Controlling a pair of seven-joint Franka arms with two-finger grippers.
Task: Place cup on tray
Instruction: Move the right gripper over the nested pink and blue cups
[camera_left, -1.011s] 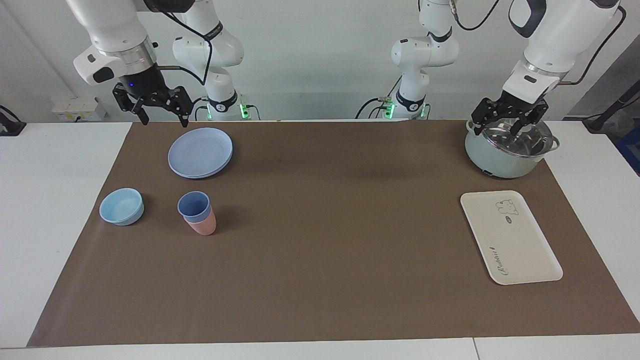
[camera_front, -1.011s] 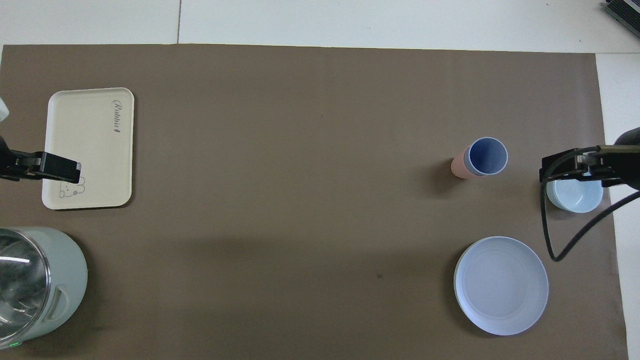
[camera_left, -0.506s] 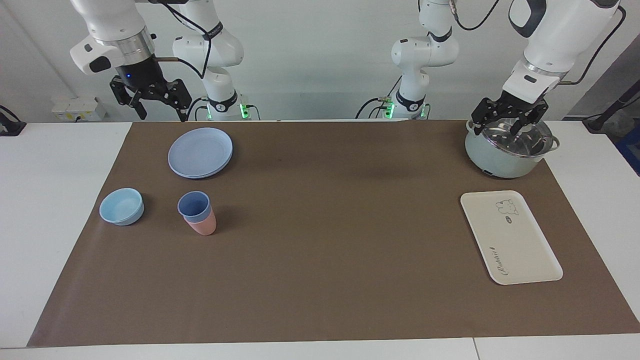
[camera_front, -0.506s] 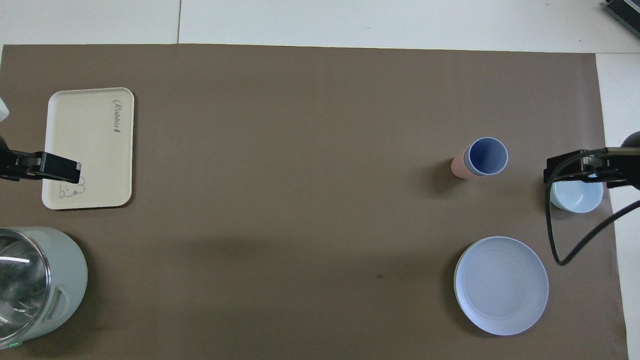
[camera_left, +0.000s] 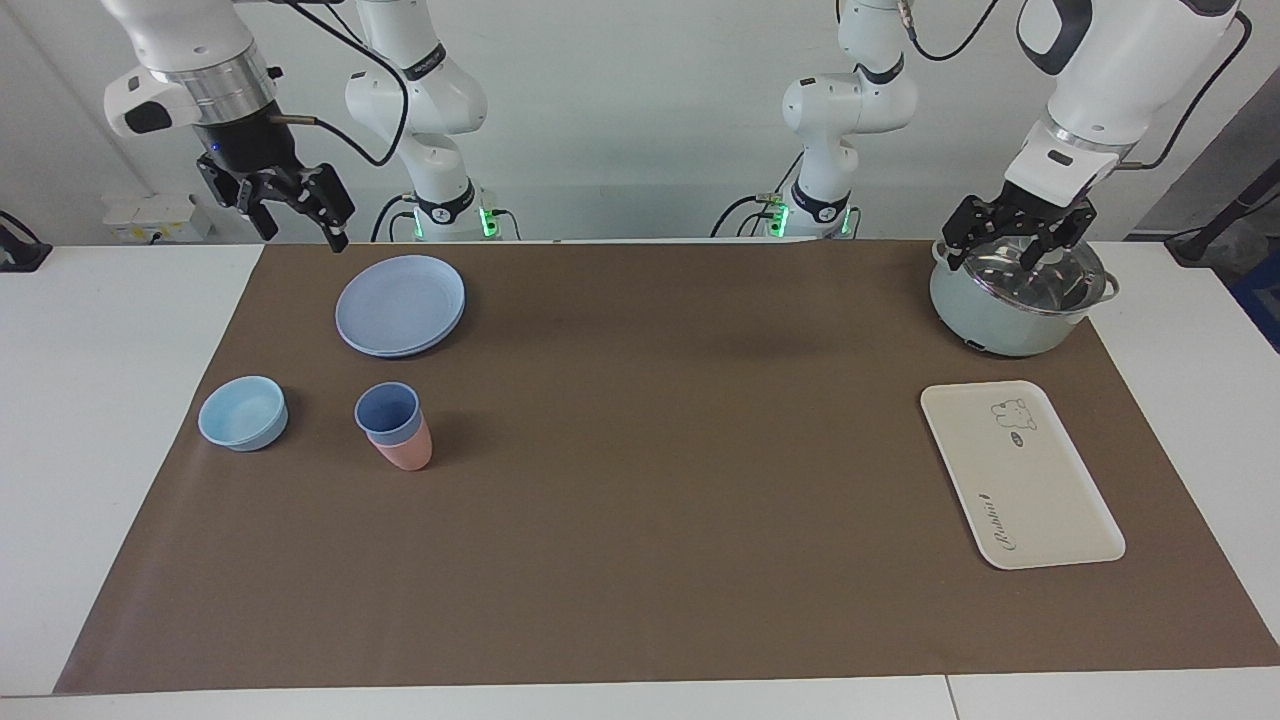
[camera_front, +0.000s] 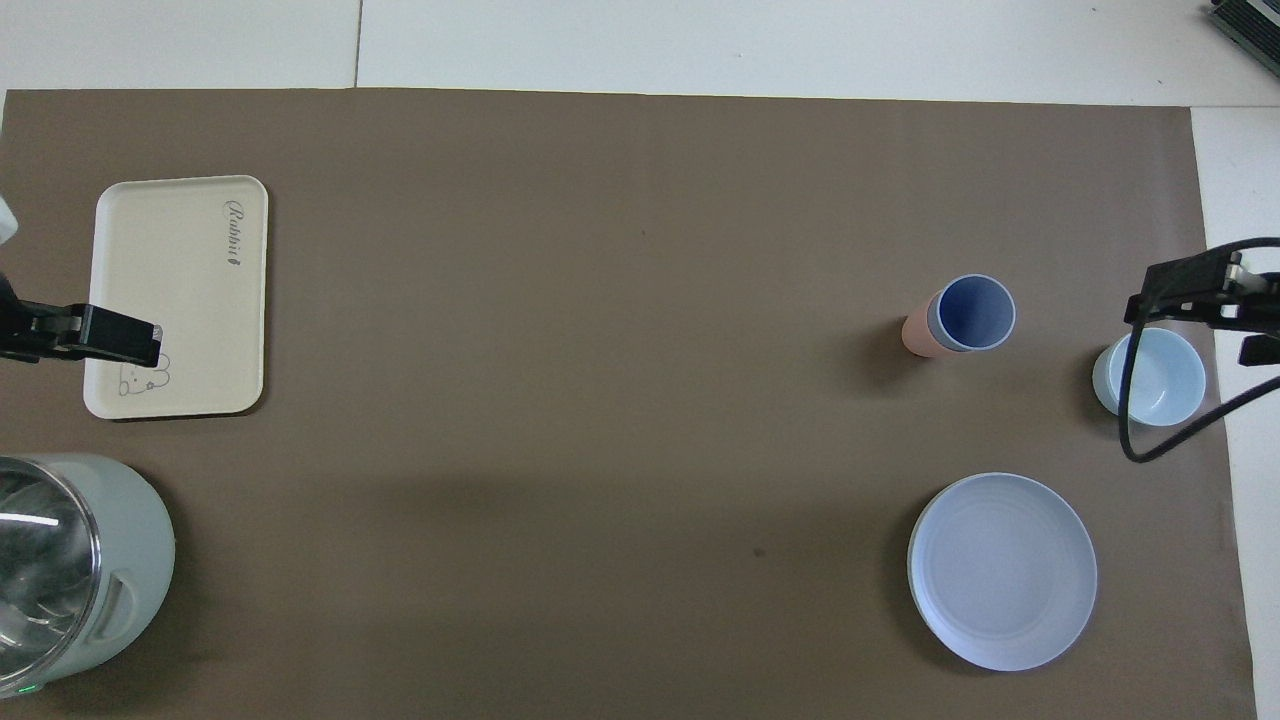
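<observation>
Cup nested upright in a pink cup, beside the bowl, well apart from the tray lettered "Rabbit". Right gripper raised near the bowl and cups, fingers apart, empty. Left gripper raised near the tray, spread, empty.

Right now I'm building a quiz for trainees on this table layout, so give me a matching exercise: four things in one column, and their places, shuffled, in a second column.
Things:
1. blue cup
2. tray
3. round blue plate
4. light-blue bowl

Places:
A. toward the left arm's end, farther from the robots than the pot
B. nested in the pink cup
C. nearest the mat edge at the right arm's end
D. nearer to the robots than the stacked cups

Pairs: 1-B, 2-A, 3-D, 4-C
</observation>
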